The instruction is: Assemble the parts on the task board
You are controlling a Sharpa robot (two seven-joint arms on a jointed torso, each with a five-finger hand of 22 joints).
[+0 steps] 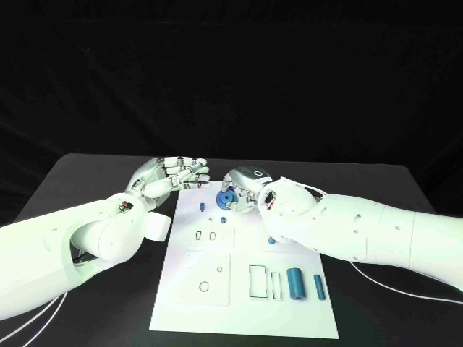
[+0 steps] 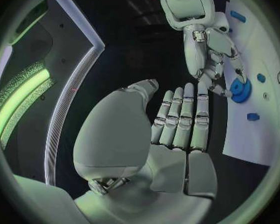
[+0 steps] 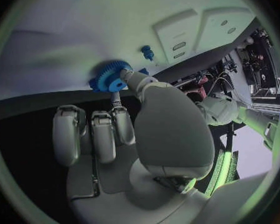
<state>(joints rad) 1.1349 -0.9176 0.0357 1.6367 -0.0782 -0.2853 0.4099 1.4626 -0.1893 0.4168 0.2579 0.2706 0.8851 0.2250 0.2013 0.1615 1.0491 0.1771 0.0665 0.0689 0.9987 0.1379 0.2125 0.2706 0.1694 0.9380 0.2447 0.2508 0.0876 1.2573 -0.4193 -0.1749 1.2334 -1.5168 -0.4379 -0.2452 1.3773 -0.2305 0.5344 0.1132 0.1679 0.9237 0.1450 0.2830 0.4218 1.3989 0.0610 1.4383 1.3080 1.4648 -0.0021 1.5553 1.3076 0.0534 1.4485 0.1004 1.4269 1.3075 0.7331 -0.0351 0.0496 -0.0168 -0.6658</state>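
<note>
The head camera looks obliquely down on the bench (image 1: 85, 181) and the task board (image 1: 242, 311) from above. The 2 wrist cameras sit close behind each robot hand; both share the blue gear (image 2: 241, 90) at the board's far end.

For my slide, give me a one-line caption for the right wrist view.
Right hand touching a blue gear on the white task board.

left hand (image 1: 172, 176) open, right hand (image 1: 255, 189) pinching

black table (image 1: 96, 181), white task board (image 1: 294, 318) on it
</note>
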